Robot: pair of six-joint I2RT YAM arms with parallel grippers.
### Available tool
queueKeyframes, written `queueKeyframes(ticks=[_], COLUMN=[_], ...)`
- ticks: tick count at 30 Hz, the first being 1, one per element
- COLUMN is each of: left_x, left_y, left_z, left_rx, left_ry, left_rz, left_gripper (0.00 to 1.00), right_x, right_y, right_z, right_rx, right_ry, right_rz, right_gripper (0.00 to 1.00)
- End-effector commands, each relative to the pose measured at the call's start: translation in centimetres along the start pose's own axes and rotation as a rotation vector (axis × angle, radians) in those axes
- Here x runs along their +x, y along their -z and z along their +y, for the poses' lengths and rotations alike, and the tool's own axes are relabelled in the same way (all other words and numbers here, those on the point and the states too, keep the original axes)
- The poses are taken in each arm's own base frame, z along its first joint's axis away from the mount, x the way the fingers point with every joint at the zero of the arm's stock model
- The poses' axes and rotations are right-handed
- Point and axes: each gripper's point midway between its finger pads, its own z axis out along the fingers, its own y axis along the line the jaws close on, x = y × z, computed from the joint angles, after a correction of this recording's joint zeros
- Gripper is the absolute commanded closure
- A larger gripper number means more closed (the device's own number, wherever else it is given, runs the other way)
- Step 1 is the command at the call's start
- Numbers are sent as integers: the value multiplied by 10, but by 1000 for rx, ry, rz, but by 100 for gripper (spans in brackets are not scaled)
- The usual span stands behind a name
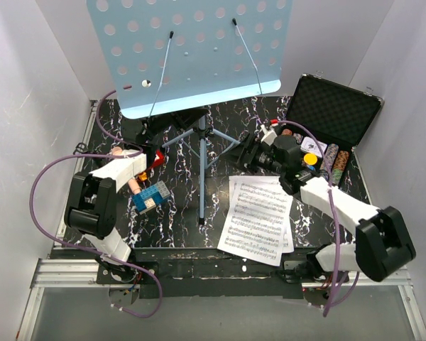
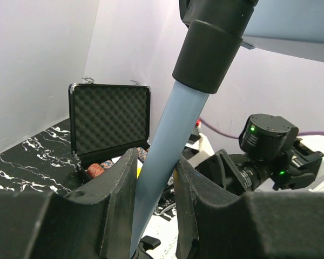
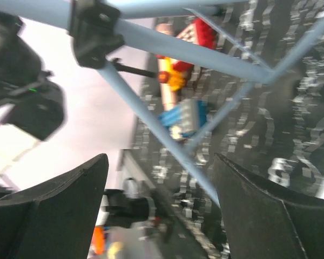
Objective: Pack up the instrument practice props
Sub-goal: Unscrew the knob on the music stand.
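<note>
From above, the left arm [image 1: 117,170] and right arm [image 1: 341,202] reach in to the music stand [image 1: 192,53] between them, sheet-music pages [image 1: 258,217] lying flat at its right and the open case [image 1: 334,110] holding poker chips [image 1: 337,160]; only the left wrist view shows the left gripper [image 2: 155,183] clamped on the pole [image 2: 167,145], and the right wrist view the right gripper [image 3: 161,205] wide open at the tripod legs [image 3: 205,59].

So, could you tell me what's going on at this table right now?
The two arms are packing up music practice props. The left gripper is closed on the light-blue pole of the music stand, which stands on its tripod legs. The right gripper is open near those legs, holding nothing. The sheet music lies loose on the table, and the black case sits open at the right.
</note>
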Motion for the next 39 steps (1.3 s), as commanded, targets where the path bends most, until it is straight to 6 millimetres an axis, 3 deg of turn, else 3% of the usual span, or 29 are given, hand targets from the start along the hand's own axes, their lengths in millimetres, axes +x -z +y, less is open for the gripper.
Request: queueKeyframes(ticks=[1,6,11,18,21,28,35,39], left_x=[2,5,7,9,10,11,11,12], left_y=[7,7,7,6,5,5,3,5], left_z=[11,8,3,1,0,-1,-2,-2], left_rx=[-96,-85,-71,-67,-63,-63,-59,-62], left_ry=[79,45,9,-20,-20,-25,-23,-21], left_rz=[6,10,6,11,12,15,14,17], left_gripper=[100,100,100,100,100,100,100,100], right_x=[-27,-48,-66,-77,-83,-80,-69,-66], right_y=[4,-19,-37,-47,-49,-54,-59,-61], right_z=[89,97,78,70,77,81,85,88], right_rx=[-385,-454,-451,-448,-482,-474,-478,-485], right_ry=[-271,-456,-593,-647,-653,-649,-645,-644], right_rz=[61,79,22,-9,1,39,83,102], right_gripper=[15,20,25,36,42,51,71,64])
